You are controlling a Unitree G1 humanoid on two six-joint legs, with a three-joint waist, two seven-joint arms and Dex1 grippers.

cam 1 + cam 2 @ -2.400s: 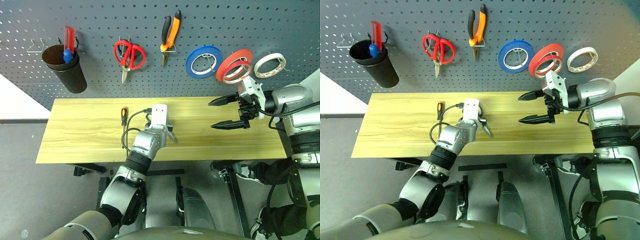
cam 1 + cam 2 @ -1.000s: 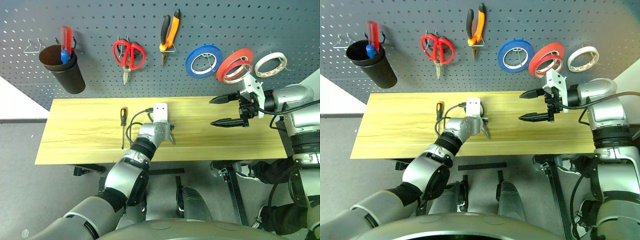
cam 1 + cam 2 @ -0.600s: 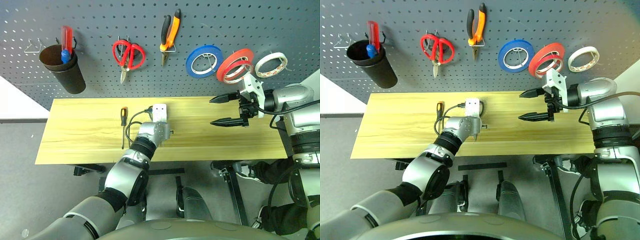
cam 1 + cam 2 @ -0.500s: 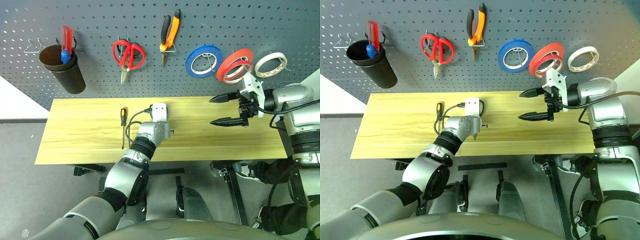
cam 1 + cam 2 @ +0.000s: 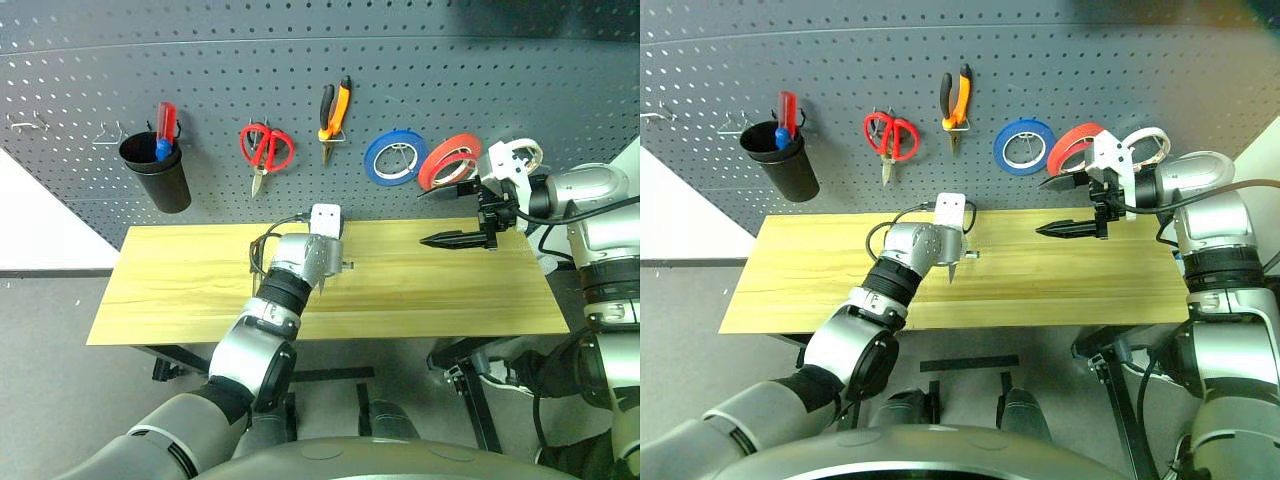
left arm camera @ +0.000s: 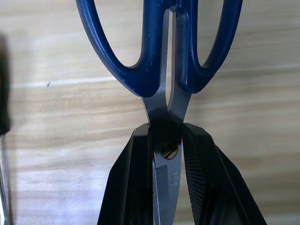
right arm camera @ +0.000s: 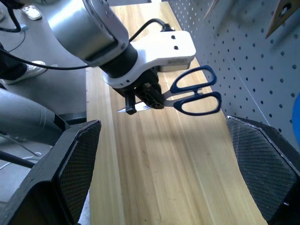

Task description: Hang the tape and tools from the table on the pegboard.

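The left gripper (image 6: 166, 154) is clamped tight on the scissors (image 7: 187, 96) right at the pivot, its two black fingers (image 6: 133, 187) pressing the blades just below the screw, so the dark-blue handle loops stick out ahead of the gripper and the blade tips trail back between the fingers. In the right wrist view the scissors look lifted just clear of the table (image 5: 430, 290) — there is a shadow under them — with their long axis roughly level and the loops pointing toward the pegboard (image 5: 400, 90). That axis is what the coming move depends on, as I judge it: a loop has to slip over a hook, and the loops already lead toward the board, which lies beyond the table's far edge. The screwdriver (image 6: 3, 93) lies on the wood just beside the left gripper. The right gripper (image 5: 455, 215) hovers over the table's right part, spread wide and holding nothing, close in front of the red-orange roll (image 5: 447, 160). On the board hang the pliers (image 5: 333, 105), red scissors (image 5: 265, 150), blue roll (image 5: 395, 157) and white tape (image 5: 1145, 145).
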